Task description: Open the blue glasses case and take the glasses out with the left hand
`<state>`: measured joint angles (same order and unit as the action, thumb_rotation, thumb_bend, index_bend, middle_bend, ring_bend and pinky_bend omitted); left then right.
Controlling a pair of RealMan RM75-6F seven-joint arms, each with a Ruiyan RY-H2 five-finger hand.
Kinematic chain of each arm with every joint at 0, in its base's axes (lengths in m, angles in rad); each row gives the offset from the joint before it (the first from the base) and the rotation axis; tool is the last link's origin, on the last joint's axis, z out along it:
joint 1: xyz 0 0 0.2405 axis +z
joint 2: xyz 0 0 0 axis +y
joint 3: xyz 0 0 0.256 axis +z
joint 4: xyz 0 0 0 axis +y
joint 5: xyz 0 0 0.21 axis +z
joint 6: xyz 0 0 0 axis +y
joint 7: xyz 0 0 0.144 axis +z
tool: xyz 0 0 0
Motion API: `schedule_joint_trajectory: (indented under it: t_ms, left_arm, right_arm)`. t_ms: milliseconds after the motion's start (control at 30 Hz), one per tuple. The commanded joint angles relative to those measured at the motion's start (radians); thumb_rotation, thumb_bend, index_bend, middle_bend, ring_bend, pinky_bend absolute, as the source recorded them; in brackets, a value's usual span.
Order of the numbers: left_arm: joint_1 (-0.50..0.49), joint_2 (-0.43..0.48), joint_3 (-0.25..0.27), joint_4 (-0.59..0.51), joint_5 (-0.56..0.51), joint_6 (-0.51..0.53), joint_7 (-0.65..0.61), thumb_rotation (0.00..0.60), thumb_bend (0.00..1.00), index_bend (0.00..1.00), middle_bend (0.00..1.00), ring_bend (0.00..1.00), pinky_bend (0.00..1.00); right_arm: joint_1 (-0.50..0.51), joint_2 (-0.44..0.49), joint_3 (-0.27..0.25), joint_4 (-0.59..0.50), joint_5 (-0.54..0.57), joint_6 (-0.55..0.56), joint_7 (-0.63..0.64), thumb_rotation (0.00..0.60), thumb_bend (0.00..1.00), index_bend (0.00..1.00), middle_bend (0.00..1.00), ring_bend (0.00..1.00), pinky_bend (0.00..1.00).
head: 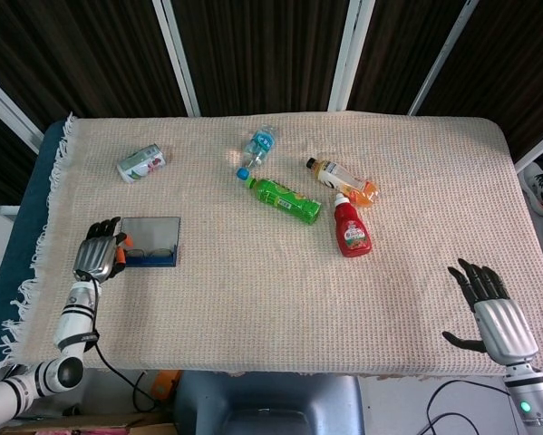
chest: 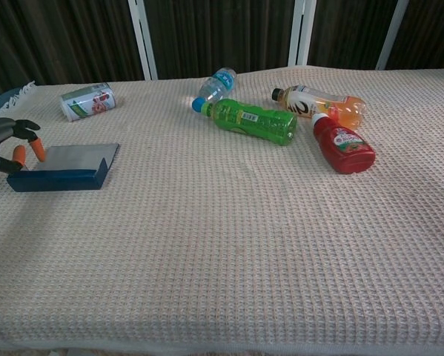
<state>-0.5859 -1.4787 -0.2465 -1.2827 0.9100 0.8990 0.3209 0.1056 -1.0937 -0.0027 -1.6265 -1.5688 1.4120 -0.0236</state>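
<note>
The blue glasses case [head: 150, 243] lies open near the table's left edge, its grey lid [head: 151, 229] folded back flat. Dark-rimmed glasses [head: 147, 253] show inside the blue base. In the chest view the case [chest: 58, 169] shows its blue front wall, which hides the glasses. My left hand [head: 98, 253] hovers just left of the case, fingers loosely bent and apart, holding nothing; the chest view shows the left hand [chest: 7, 142] at the left border. My right hand [head: 489, 306] hovers with spread fingers at the near right of the table.
A drink can [head: 141, 164] lies behind the case. Mid-table lie a small water bottle [head: 259, 147], a green bottle [head: 285, 200], an orange juice bottle [head: 342, 180] and a red ketchup bottle [head: 350, 228]. A woven cloth [head: 253, 317] covers the table.
</note>
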Motion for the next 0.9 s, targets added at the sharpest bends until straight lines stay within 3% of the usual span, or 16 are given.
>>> schedule_joint_trajectory:
  t_ms: [33, 400, 900]
  left_arm:
    - [0.015, 0.01, 0.026, -0.006, 0.016, -0.006, -0.021, 0.6, 0.76, 0.4, 0.02, 0.0, 0.0]
    - [0.032, -0.003, 0.061, 0.04, 0.058, 0.012, -0.067, 0.6, 0.74, 0.42, 0.02, 0.0, 0.0]
    - [0.085, 0.13, 0.206, -0.222, 0.253, 0.059, -0.034, 0.6, 0.75, 0.48, 0.0, 0.0, 0.0]
  right_arm:
    - [-0.001, -0.001, -0.002, 0.0, -0.002, 0.001, -0.002, 0.6, 0.15, 0.0, 0.0, 0.0, 0.0]
    - [-0.001, -0.002, -0.005, 0.0, -0.007, 0.0, -0.004, 0.6, 0.15, 0.0, 0.0, 0.0, 0.0]
    - [-0.004, 0.003, -0.011, -0.004, -0.017, 0.006, 0.007, 0.6, 0.15, 0.0, 0.0, 0.0, 0.0]
